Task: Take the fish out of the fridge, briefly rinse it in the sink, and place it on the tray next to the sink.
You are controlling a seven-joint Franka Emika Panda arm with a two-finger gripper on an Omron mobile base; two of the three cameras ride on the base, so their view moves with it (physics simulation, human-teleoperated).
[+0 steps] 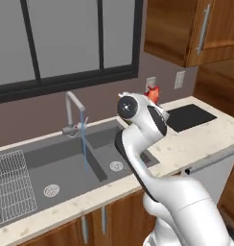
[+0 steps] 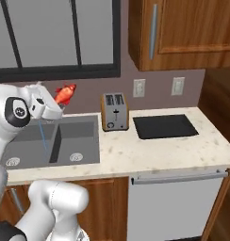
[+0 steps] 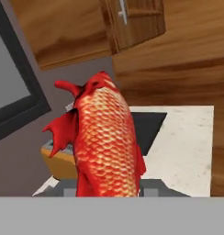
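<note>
Jaws: closed on the small red-orange scaly fish [image 3: 107,142], which rises from the two-finger gripper [image 2: 58,109] with its spiky fins spread.
Fish position: held in the air above the right-hand part of the wide dark grey double-basin sink [image 2: 79,136], its tail showing beyond the arm's head in the left base view [image 1: 153,94].
Arm: white, bent at the elbow over the sink's front edge.
Faucet: thin grey metal gooseneck faucet [image 1: 73,113] behind the basins, with a thin blue stream of water [image 1: 83,139] falling into the sink.
Rack: white wire dish rack [image 1: 12,180] in the left basin.
Counter: speckled beige countertop [image 2: 159,150] right of the sink.
Toaster: orange-sided silver toaster [image 2: 114,111] at the wall, just right of the sink.
Tray: flat matte black rectangular tray [image 2: 165,126] beside the toaster, bare.
Wall: two white outlets [image 2: 139,87] above the counter.
</note>
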